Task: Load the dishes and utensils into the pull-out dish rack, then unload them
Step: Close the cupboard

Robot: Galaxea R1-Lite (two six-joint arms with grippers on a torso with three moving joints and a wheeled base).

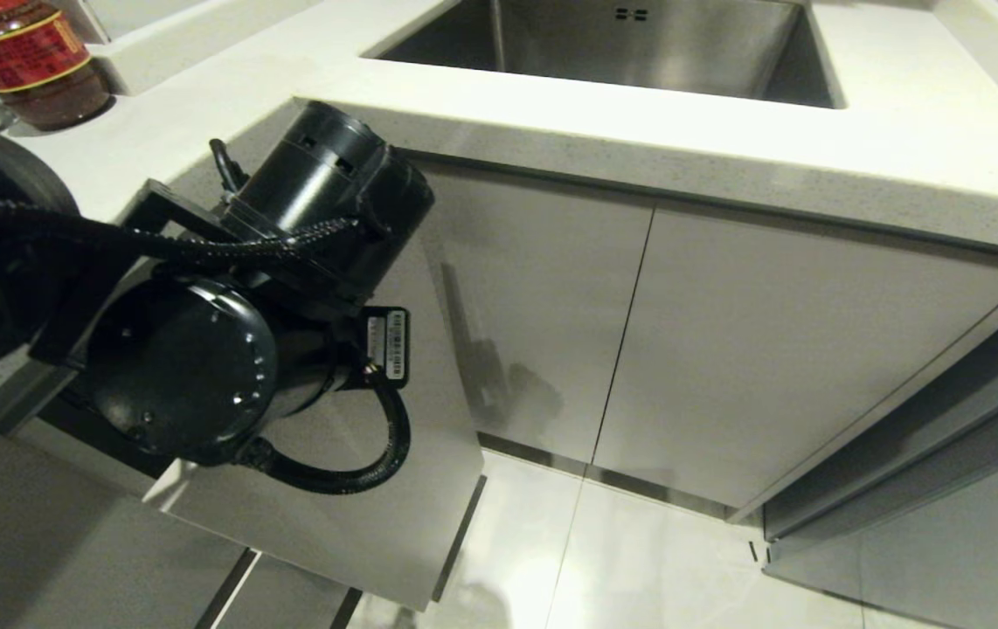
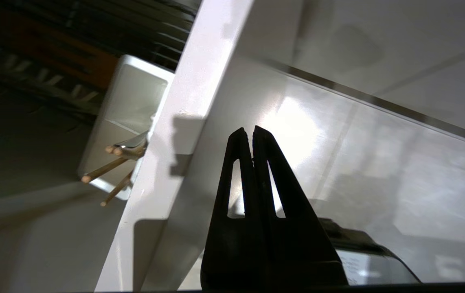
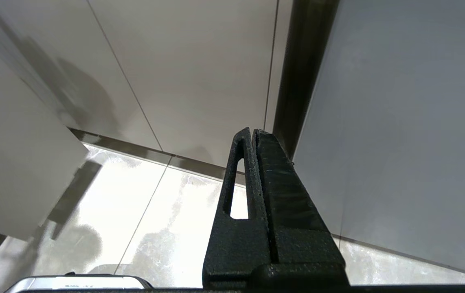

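- Left gripper (image 2: 252,132) pressed fully shut, holding nothing, tips hovering just in front of the pale front panel (image 2: 183,134) of the pull-out dish rack, over the glossy floor (image 2: 379,171).
- In the head view, left arm (image 1: 202,349) bulking at 9 o'clock, hiding most of the pulled-out rack; panel's outer face (image 1: 359,524) showing below it at 7 o'clock.
- White utensil holder (image 2: 130,106) tucked just behind the panel, at 9 o'clock from the gripper tips in the left wrist view.
- Wooden chopsticks (image 2: 106,169) standing in the holder, ends poking out past its rim; sliver of the metal fork (image 2: 134,141) touching them.
- Chrome wire basket (image 2: 53,81) dim beyond the holder; plate and bowl not made out.
- Right gripper (image 3: 253,132) clamped shut as well, empty, hanging low by the cabinet doors (image 3: 196,61).
- Steel sink (image 1: 621,44) sunk in the tabletop (image 1: 901,148) at 12 o'clock in the head view; red-labelled jar (image 1: 27,57) at 10 o'clock.
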